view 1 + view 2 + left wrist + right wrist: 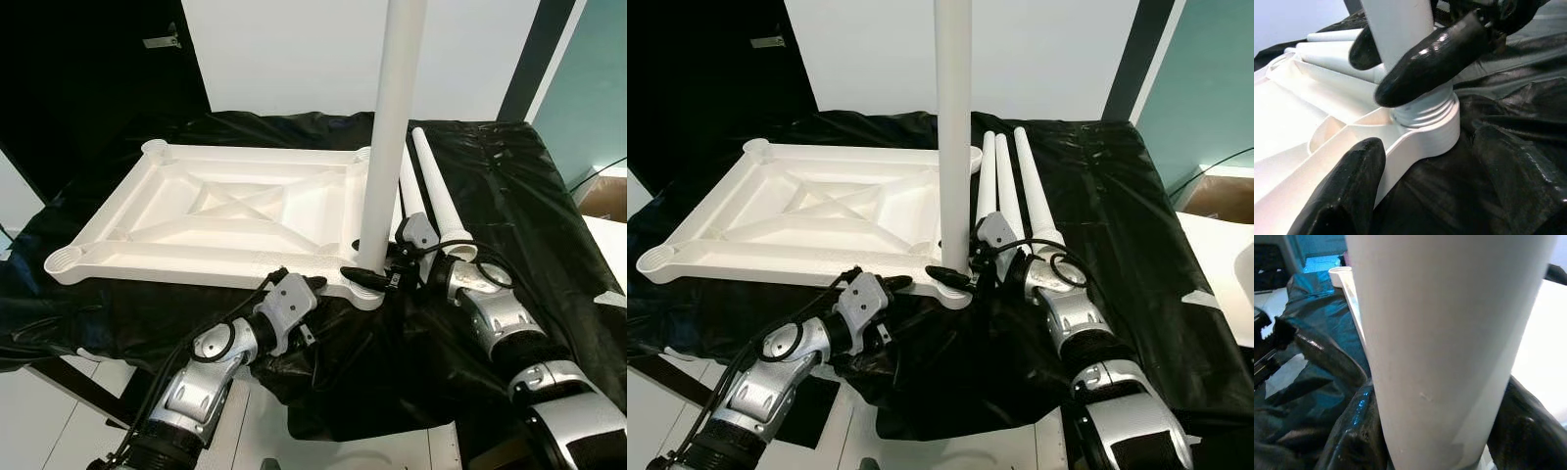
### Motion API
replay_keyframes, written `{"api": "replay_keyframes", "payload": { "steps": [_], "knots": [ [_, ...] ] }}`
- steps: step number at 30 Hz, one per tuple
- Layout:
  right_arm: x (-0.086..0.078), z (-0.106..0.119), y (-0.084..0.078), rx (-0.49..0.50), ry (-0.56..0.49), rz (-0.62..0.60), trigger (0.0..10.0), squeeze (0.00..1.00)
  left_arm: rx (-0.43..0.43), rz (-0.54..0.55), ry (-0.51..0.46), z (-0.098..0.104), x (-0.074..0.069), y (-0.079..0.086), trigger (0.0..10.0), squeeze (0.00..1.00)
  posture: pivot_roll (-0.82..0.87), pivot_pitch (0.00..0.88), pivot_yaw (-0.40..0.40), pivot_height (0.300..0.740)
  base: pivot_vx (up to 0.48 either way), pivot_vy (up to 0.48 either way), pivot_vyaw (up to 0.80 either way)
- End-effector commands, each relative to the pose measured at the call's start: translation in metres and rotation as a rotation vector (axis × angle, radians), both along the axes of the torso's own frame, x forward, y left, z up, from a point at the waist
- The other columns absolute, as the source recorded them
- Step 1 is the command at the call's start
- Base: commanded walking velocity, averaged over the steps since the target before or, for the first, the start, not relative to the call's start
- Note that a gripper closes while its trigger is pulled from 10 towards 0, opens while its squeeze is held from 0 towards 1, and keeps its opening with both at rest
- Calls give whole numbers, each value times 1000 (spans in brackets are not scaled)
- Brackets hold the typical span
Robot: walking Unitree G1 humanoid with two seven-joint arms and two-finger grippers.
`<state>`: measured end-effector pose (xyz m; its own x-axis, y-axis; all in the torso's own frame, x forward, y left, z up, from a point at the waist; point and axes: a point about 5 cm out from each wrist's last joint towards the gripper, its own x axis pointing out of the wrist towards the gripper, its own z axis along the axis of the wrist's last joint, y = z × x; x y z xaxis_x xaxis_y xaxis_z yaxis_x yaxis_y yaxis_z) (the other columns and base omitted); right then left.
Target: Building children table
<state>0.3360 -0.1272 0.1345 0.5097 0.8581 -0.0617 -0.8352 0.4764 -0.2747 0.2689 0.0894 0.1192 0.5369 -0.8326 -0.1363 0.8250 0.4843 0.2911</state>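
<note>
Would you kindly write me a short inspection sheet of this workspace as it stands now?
Surface: black plastic sheet, crumpled, draped over the work table.
Job's things: white tabletop lying underside up; one white leg upright in its near corner socket; spare legs lying beside it.
Clutter: nothing seen.
Grippers: right hand closed round the upright leg's base; left hand at the tabletop's near edge, fingers apart.
Cables: black cables along both arms.
Surroundings: white wall, dark panel, pale floor.

Silver jointed arms, black cables, glossy black-fingered left tool (312,284)
</note>
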Motion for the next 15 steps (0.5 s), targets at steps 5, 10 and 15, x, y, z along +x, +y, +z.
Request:
{"api": "replay_keyframes", "payload": {
  "steps": [5, 10, 15],
  "knots": [
    [-21, -30, 18, 190, -15, -292, 0, 0, -1, -1, 26, -8, -5, -2, 10000, 0, 99, 0, 34, 740, 0, 0, 0],
    [-39, -42, 37, 295, -22, -385, 0, 0, -7, -6, 32, -9, -7, -5, 10000, 0, 88, 0, 38, 740, 0, 0, 0],
    [-38, -39, 39, 329, -49, -430, 0, 0, -6, -24, 37, -10, -6, -8, 10000, 0, 77, 0, 45, 740, 0, 0, 0]
  ]
}}
